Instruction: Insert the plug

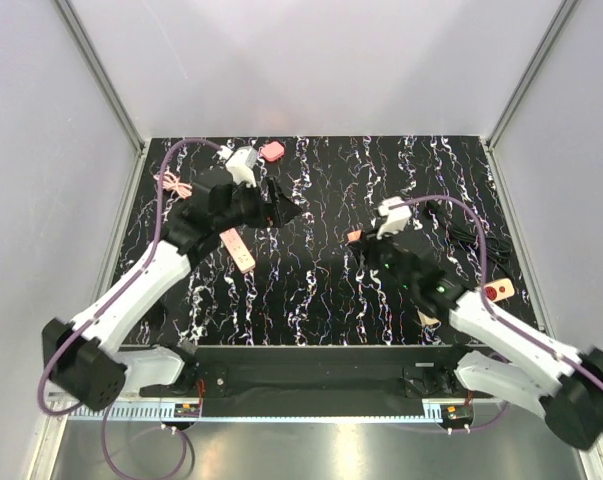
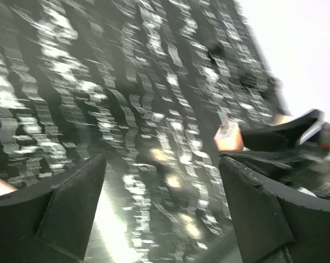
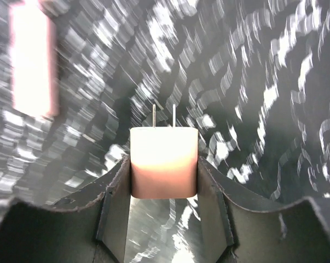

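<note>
A pale pink plug (image 3: 163, 159) with two thin metal prongs pointing forward sits clamped between my right gripper's fingers (image 3: 163, 164). In the top view that gripper (image 1: 363, 242) hovers right of the table's middle, the plug (image 1: 354, 237) at its tip, aimed left. The beige strip (image 1: 238, 250) lies flat on the mat left of centre and shows as a bright bar (image 3: 32, 60) in the right wrist view. My left gripper (image 1: 286, 210) hangs open just behind the strip, nothing between its fingers (image 2: 162, 164). It sees the plug (image 2: 229, 137) ahead.
A pinkish-red rounded piece (image 1: 272, 150) lies at the back edge of the black marbled mat (image 1: 321, 290). A beige piece with a red round part (image 1: 496, 293) and a black cable (image 1: 476, 235) sit at the right. Thin pink cord (image 1: 171, 183) lies far left.
</note>
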Tool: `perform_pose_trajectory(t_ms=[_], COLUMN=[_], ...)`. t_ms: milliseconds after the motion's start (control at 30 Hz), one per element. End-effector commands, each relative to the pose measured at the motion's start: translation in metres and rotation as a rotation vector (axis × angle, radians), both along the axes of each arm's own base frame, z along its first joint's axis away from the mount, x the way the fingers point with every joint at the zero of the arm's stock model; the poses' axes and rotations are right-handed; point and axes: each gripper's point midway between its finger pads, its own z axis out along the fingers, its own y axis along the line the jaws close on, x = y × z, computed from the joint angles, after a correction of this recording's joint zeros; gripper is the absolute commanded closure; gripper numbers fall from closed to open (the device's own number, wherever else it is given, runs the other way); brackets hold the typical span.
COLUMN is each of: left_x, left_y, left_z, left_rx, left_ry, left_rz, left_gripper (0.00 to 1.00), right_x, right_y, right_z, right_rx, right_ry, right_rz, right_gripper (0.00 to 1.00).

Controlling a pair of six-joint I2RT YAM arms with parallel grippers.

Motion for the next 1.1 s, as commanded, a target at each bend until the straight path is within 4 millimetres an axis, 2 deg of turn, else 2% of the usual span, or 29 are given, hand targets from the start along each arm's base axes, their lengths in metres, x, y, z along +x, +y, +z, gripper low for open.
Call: perform_pose_trajectory(t_ms=[0, 100, 267, 400, 467, 733, 1067], left_x=[-0.038, -0.044, -0.044, -0.045, -0.048, -0.046, -0.051], left_y=[-0.052, -0.069, -0.07, -0.073, -0.077, -0.084, -0.091], left_z=[0.02, 0.016, 0.009, 0.006, -0.001, -0.027, -0.038], left_rx=[-0.267, -0.304, -0.292, -0.284, -0.283, -0.26, -0.29], left_ry=[0.146, 0.223, 0.205, 0.207, 0.232, 0.333, 0.414], left_rz=[-0.392, -0.525, -0.541, -0.552, -0.571, -0.571, -0.604], left_gripper=[0.15, 0.2, 0.18, 0.18, 0.18, 0.18, 0.21], right_x=[-0.017, -0.025, -0.034, -0.033, -0.033, -0.033, -0.038], right_y=[0.015, 0.015, 0.031, 0.047, 0.054, 0.061, 0.072], right_z=[0.043, 0.051, 0.053, 0.052, 0.059, 0.075, 0.083], right_rx=[0.151, 0.16, 0.203, 0.226, 0.232, 0.256, 0.276], right_ry=[-0.118, -0.136, -0.114, -0.095, -0.103, -0.13, -0.121], right_rz=[0.118, 0.155, 0.238, 0.283, 0.297, 0.317, 0.349], right_gripper=[0.91, 0.92, 0.92, 0.94, 0.95, 0.95, 0.94])
